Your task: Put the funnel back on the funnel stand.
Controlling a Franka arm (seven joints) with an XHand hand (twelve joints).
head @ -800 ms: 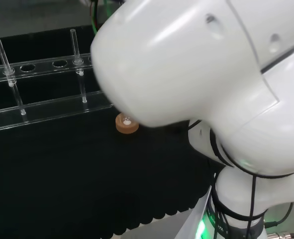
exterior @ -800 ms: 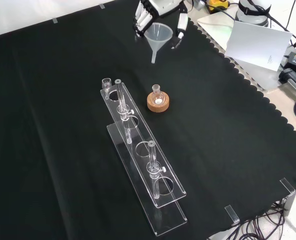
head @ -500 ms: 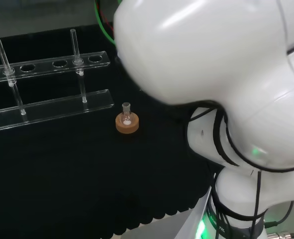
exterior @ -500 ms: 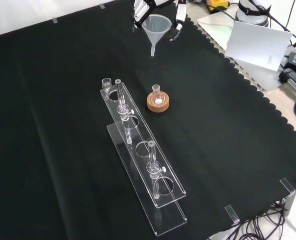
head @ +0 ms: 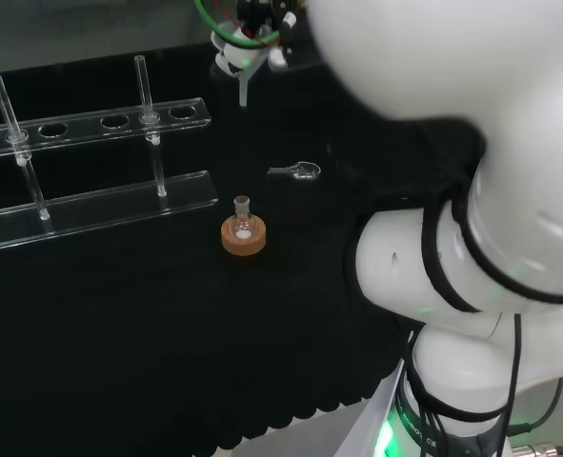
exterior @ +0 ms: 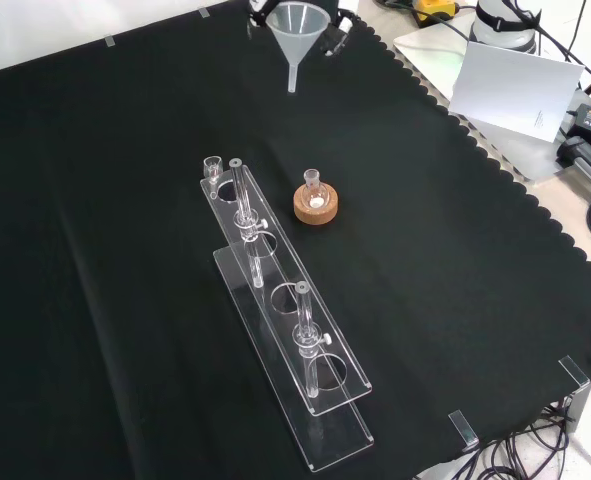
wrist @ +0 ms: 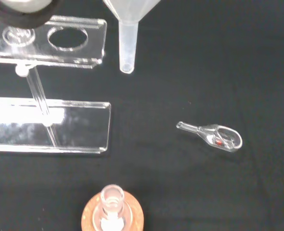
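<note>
A clear plastic funnel (exterior: 295, 22) hangs spout down above the cloth at the top of the front view, the hand (exterior: 336, 26) shut on its cone from both sides. In the head view the hand (head: 255, 21) is at the top, the funnel's spout (head: 244, 91) pointing down just right of the stand's end. The clear acrylic funnel stand (exterior: 278, 297) has a top bar with several round holes (head: 100, 123) and two upright rods. In the wrist view the spout (wrist: 127, 46) hangs beside the bar's end hole (wrist: 68, 38), apart from it.
A cork ring holding a small glass flask (exterior: 316, 203) stands on the cloth beside the stand's far end (head: 243, 234). A small glass scoop-like piece (head: 298, 171) lies on the cloth (wrist: 215, 136). White papers and cables (exterior: 515, 90) lie beyond the cloth's scalloped edge.
The hand has carried the funnel higher and a little leftward in the front view. In the head view the big white link swung right, uncovering the hand and the small glass piece.
</note>
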